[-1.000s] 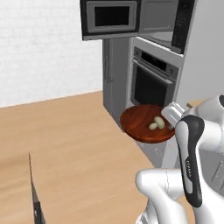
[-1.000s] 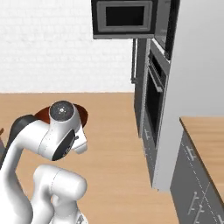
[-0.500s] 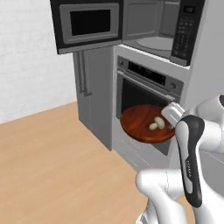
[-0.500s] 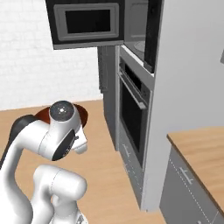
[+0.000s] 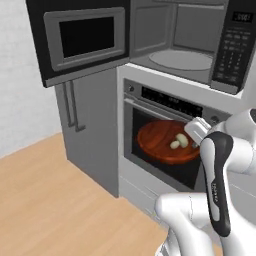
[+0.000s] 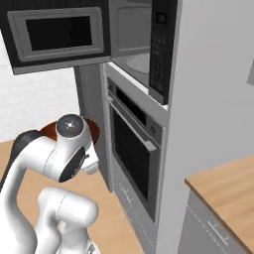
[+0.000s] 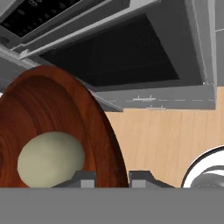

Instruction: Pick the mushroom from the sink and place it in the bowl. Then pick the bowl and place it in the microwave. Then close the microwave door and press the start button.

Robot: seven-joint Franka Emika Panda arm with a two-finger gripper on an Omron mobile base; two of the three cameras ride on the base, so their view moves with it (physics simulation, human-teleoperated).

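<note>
So I'm holding the bowl (image 5: 165, 142) up in the air right in front of the oven (image 5: 165, 135), roughly level with its dark window and below the microwave (image 5: 185, 45). The tool (image 7: 112, 178) is pinching the bowl's rim, one finger (image 7: 83, 178) inside and the other outside, jaws narrow and clamped on the wood. The mushroom (image 5: 179, 142) is sitting in the bowl, toward the side nearest the tool, and from the hand view it's showing as a pale rounded lump just beside the inner finger. The bowl is looking about level from the left base view. The microwave door (image 5: 80, 40) is hanging wide open to the left, and I'm seeing the grey cavity with the round turntable (image 5: 181, 60) inside, keypad (image 5: 232, 45) on the right. From the right base view the arm's wrist is blocking most of the bowl, just a brown edge peeking out behind it. There's a tall grey cabinet (image 5: 87, 125) left of the oven, wood floor (image 5: 55, 205) underneath, and a bit of counter (image 6: 223, 186) off to the right.
</note>
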